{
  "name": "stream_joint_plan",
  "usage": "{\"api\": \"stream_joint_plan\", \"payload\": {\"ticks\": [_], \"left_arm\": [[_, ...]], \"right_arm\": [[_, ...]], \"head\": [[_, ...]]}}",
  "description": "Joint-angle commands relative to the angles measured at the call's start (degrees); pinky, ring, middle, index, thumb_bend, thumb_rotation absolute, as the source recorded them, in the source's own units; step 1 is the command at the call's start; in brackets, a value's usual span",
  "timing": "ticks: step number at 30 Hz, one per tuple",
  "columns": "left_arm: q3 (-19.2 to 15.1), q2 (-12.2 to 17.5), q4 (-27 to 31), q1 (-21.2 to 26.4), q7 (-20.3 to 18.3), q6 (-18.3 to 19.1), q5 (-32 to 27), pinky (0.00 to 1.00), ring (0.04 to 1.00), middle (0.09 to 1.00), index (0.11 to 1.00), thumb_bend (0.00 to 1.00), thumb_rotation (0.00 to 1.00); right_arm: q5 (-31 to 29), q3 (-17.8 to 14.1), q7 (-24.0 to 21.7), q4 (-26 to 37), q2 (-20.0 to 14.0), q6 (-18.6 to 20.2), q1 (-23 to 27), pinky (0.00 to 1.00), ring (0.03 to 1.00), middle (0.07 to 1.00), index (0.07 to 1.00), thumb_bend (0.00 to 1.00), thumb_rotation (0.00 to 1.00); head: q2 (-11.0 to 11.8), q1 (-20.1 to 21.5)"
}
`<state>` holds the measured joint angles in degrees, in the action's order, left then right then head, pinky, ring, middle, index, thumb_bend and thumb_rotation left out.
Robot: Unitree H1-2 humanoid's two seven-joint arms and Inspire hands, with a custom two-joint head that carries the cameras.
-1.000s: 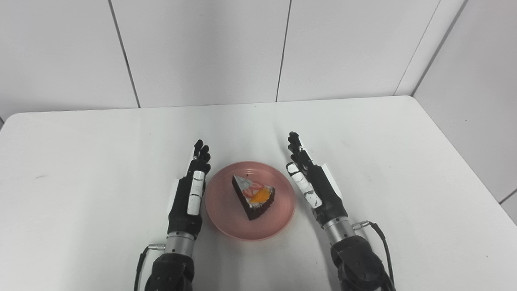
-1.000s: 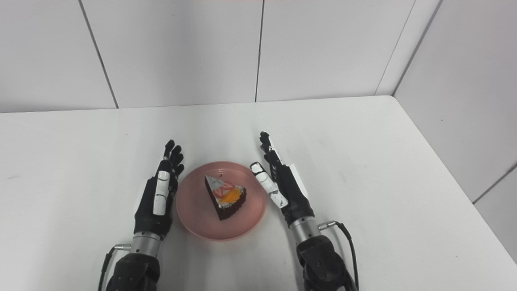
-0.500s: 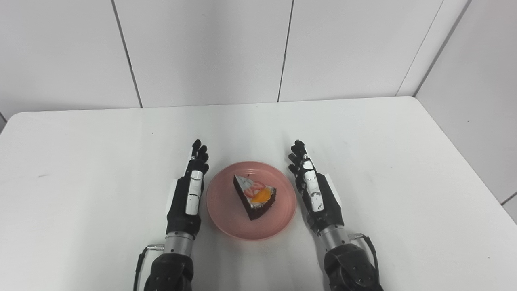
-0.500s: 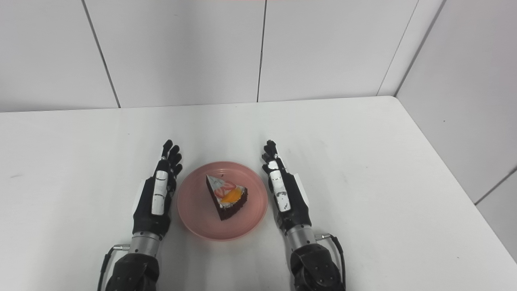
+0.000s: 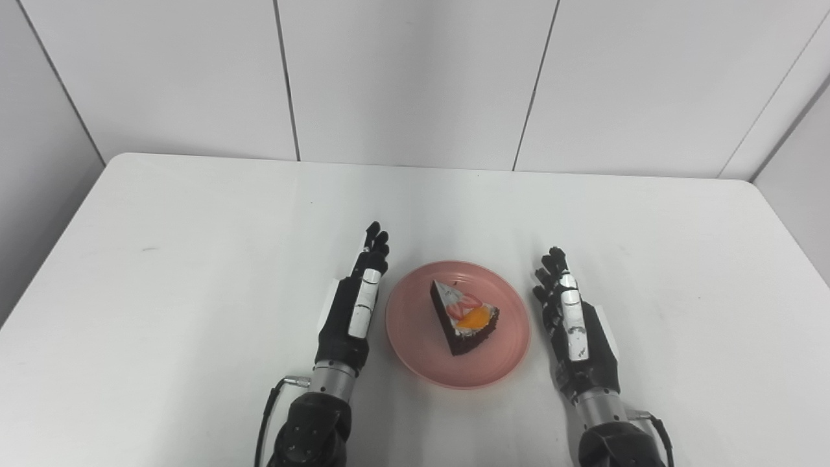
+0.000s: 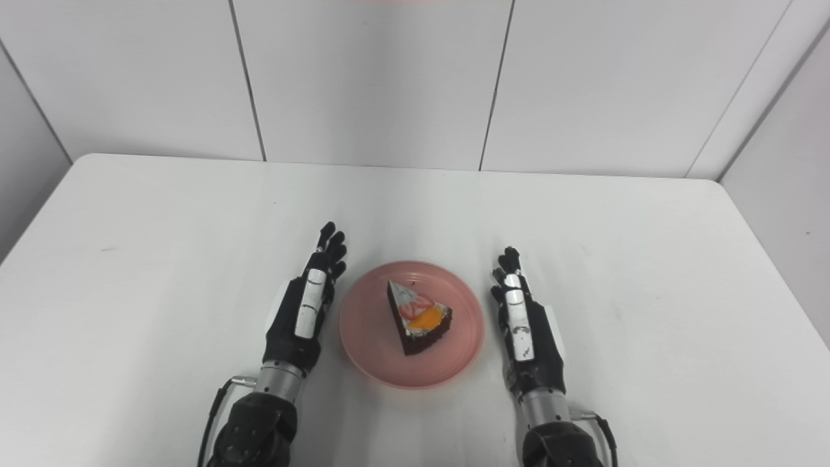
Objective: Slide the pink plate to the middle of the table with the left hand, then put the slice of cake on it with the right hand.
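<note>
White bench (image 5: 194,214) carries your pink plate (image 5: 415,337) midway between its side edges, nearer the front edge, slice of cake (image 5: 463,316) on it; left hand (image 5: 353,308) and right hand (image 5: 577,331) flank it, fingers spread, holding nothing

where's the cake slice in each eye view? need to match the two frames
Left eye view: the dark chocolate cake slice with strawberry and orange topping sits right of picture centre, lower half, on the round pink plate.
Right eye view: the same slice sits at about picture centre, lower half, on that plate.
Shared landmark: the plate lies between the left robot hand and right robot hand.
</note>
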<state>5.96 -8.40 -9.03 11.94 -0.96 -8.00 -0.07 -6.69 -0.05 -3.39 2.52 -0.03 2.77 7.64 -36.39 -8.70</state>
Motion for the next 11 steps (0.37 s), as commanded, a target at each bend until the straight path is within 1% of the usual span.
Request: {"api": "stream_joint_plan", "payload": {"ticks": [1,8,10,11], "left_arm": [[0.0,0.8,-1.6,-1.9,-0.3,-0.6,0.4,1.0,1.0,1.0,1.0,0.72,1.0],[-0.1,1.5,-2.0,-1.8,-0.7,-0.1,0.2,1.0,1.0,1.0,1.0,0.73,1.0],[-0.2,1.7,-2.1,-1.7,-0.9,0.0,0.1,1.0,1.0,1.0,1.0,0.73,1.0],[-0.2,1.8,-1.7,-1.8,-1.1,0.6,-0.1,1.0,1.0,1.0,1.0,0.73,1.0]], "right_arm": [[0.2,-0.1,-0.2,1.1,-0.2,-1.9,0.7,1.0,1.0,1.0,1.0,0.66,0.98],[-0.1,0.0,-0.5,0.9,-0.1,-2.0,0.7,1.0,1.0,1.0,1.0,0.65,0.97],[-0.2,0.0,-0.3,0.8,0.1,-2.0,0.7,1.0,1.0,1.0,1.0,0.65,0.95],[-0.1,0.0,-0.3,0.6,0.2,-2.1,0.8,1.0,1.0,1.0,1.0,0.65,0.95]], "head": [[0.2,0.1],[0.5,0.8],[0.5,1.0],[0.5,1.4]]}}
